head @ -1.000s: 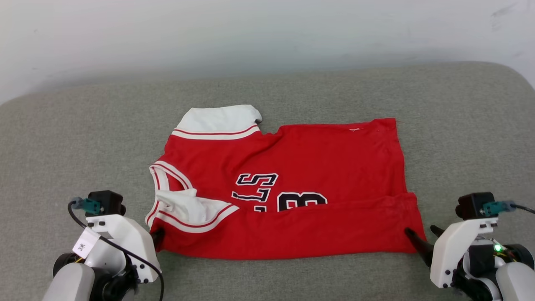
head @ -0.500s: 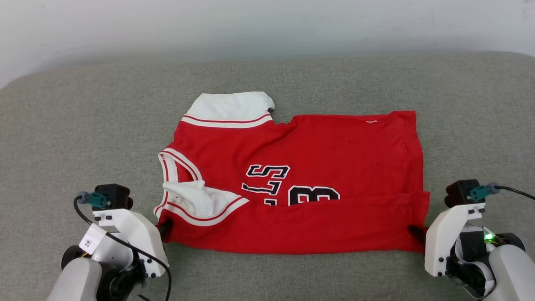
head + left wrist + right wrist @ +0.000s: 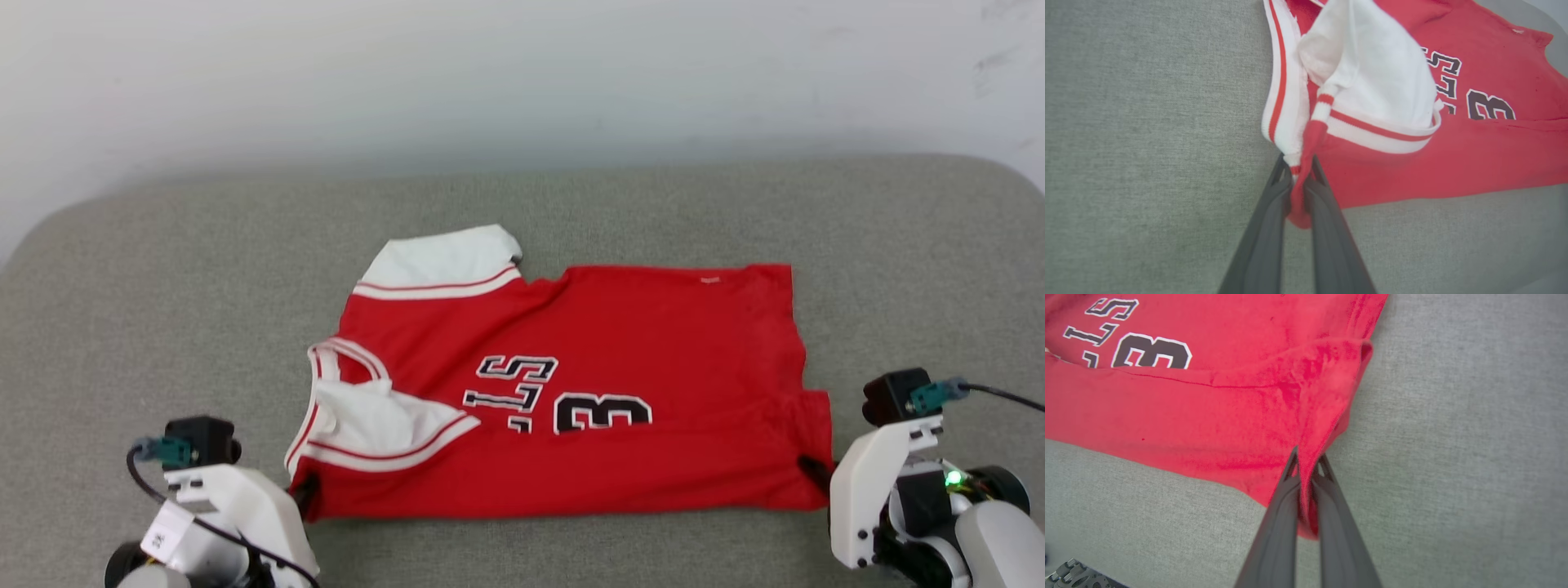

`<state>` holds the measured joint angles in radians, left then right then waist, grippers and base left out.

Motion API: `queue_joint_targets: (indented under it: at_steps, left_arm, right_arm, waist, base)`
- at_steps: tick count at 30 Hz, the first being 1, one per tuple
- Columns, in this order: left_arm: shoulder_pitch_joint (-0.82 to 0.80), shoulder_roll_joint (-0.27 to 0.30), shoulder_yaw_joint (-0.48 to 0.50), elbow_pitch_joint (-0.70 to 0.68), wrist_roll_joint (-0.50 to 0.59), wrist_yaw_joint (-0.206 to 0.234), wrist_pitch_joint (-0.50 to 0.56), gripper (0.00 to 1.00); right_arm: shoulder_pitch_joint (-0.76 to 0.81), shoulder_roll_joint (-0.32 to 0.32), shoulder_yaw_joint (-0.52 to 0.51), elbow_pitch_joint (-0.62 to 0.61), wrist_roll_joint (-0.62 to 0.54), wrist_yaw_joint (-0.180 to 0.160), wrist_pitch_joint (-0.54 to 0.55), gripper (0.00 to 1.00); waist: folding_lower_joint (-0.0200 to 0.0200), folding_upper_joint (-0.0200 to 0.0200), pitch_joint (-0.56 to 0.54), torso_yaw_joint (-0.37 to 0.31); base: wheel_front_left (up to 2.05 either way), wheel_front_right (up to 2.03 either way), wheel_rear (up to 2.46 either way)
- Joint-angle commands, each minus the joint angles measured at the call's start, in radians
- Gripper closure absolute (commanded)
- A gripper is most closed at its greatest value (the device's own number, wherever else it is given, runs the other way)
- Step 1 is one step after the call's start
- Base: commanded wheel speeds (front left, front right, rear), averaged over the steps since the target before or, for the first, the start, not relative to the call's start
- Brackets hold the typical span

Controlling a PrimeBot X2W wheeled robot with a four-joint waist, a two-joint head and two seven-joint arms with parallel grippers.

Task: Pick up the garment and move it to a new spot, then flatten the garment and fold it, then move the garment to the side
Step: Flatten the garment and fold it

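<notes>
On the red shirt (image 3: 653, 343) I read black characters outlined in white. There is a large 3 (image 3: 602, 412), its lower edge cut off by the folded-over hem. At its 10 o'clock are the letters (image 3: 514, 382) S and L, lying on their sides. The white sticker (image 3: 160, 536) on my left wrist casing, at 8 o'clock in the head view, carries print too small to read.

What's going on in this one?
A two-armed robot is folding a red shirt that lies on a grey padded surface. Its left hand is shut on the near corner at the collar end, and its right hand is shut on the near corner at the hem end. The near strip is turned up over the front, covering the bottom of the black lettering. The far white sleeve lies flat.
</notes>
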<state>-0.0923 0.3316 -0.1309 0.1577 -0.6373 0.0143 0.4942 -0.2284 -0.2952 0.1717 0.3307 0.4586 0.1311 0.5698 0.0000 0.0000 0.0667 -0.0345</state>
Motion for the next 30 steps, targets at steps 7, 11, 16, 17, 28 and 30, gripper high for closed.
queue_joint_targets:
  at_steps: [7, 11, 16, 17, 28, 30]
  left_arm:
    - [0.166, 0.016, 0.030, -0.091, -0.017, 0.057, 0.019, 1.00]
    - [0.237, 0.011, 0.037, -0.113, -0.033, 0.077, 0.033, 1.00]
    - [0.292, -0.012, 0.032, -0.090, -0.058, 0.087, 0.045, 1.00]
    - [0.295, -0.018, 0.030, -0.083, -0.063, 0.084, 0.041, 1.00]
    - [0.235, -0.041, 0.013, -0.019, -0.053, 0.050, -0.025, 0.00]
    - [0.212, -0.036, 0.016, -0.025, -0.041, 0.045, -0.052, 0.00]
  right_arm:
    - [0.129, -0.018, -0.023, -0.105, 0.010, -0.001, 0.029, 1.00]
    - [0.207, 0.002, -0.050, -0.146, 0.006, -0.001, 0.052, 1.00]
    - [0.290, 0.040, -0.083, -0.147, -0.003, -0.001, 0.059, 1.00]
    - [0.302, 0.047, -0.086, -0.142, -0.005, -0.001, 0.054, 1.00]
    - [0.328, 0.110, -0.112, -0.157, -0.036, -0.001, -0.208, 0.00]
    - [0.317, 0.119, -0.122, -0.173, -0.055, -0.001, -0.293, 0.00]
  waist:
    - [0.0000, 0.0000, -0.086, 0.001]
    - [0.0000, 0.0000, -0.093, 0.005]
    - [0.0000, 0.0000, -0.096, 0.002]
    - [0.0000, 0.0000, -0.096, 0.001]
    - [0.0000, 0.0000, -0.098, 0.005]
    - [0.0000, 0.0000, -0.098, 0.004]
  base:
    - [0.00, 0.00, 0.00]
    - [0.00, 0.00, 0.00]
    - [0.00, 0.00, 0.00]
    - [0.00, 0.00, 0.00]
    - [0.00, 0.00, 0.00]
    - [0.00, 0.00, 0.00]
